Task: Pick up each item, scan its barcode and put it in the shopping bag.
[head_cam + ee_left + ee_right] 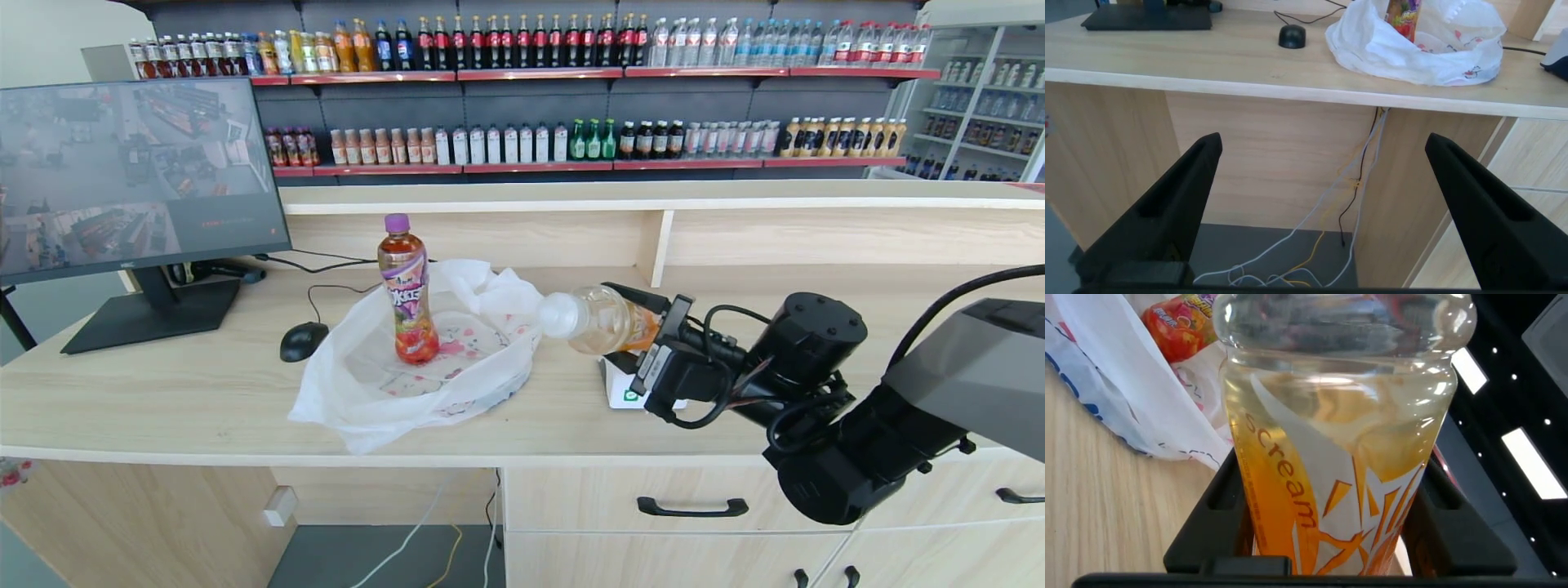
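1. Clear plastic with an orange label: the held bottle (600, 320) lies on its side in the air, a little above the tabletop (163, 392).
2. Its long side runs from right to left. Its round white cap points at the shopping bag (457, 359) and is just beside the bag's rim. Its other end is hidden in the tool.
3. The right tool (630, 327) is clamped on this bottle, with one black finger on each side of the orange label.
4. A small white box (618, 390) sits on the tabletop right under the held bottle.
5. The white shopping bag lies open on the tabletop. A purple-capped bottle (406, 290) of red drink stands straight up inside it.
6. The left tool (1323, 212) hangs low, under the edge of the tabletop, in front of the wooden front. Its two fingers are wide apart and hold nothing. Thin cables (1360, 175) hang down behind it.
7. The tabletop is light wood. A black mouse (303, 340) lies near the bag, and a monitor (139, 175) stands at the far left.
8. Drawers with black handles (692, 508) are under the tabletop.
9. Behind it all, long shelves (571, 73) hold rows of drink bottles.
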Tool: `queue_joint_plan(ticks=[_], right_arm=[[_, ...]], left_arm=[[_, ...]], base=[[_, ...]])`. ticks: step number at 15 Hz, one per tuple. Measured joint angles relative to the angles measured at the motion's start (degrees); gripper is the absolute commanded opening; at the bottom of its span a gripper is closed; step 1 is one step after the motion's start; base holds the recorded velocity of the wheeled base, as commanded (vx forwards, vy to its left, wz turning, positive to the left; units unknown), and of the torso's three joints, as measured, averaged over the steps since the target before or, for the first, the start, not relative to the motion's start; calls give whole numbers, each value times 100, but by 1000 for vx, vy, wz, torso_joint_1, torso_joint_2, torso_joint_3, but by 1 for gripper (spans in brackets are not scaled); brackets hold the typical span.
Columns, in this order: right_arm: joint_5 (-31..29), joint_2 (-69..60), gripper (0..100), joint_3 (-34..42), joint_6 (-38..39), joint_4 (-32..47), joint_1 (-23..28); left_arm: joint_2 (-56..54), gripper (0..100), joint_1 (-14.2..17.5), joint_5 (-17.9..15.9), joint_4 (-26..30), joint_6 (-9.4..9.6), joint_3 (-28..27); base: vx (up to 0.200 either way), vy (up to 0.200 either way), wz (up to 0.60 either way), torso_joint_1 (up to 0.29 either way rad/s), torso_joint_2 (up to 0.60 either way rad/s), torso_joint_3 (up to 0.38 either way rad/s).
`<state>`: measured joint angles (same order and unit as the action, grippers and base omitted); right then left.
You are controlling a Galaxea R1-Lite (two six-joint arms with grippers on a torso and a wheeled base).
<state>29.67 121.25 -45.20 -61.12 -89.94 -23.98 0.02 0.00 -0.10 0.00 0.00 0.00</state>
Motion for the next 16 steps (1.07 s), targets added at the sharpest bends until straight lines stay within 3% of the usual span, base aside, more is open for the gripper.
queue_joint_plan(ticks=[6,16], right_arm=[[-371,-610,0,739,510,9,9],[-2434,-2350,0,2139,2877,0,6]], left_arm=[[0,100,0,0,2,0,0],[0,100,0,0,7,7,0]], base=[[0,0,0,0,0,0],[0,0,0,0,0,0]])
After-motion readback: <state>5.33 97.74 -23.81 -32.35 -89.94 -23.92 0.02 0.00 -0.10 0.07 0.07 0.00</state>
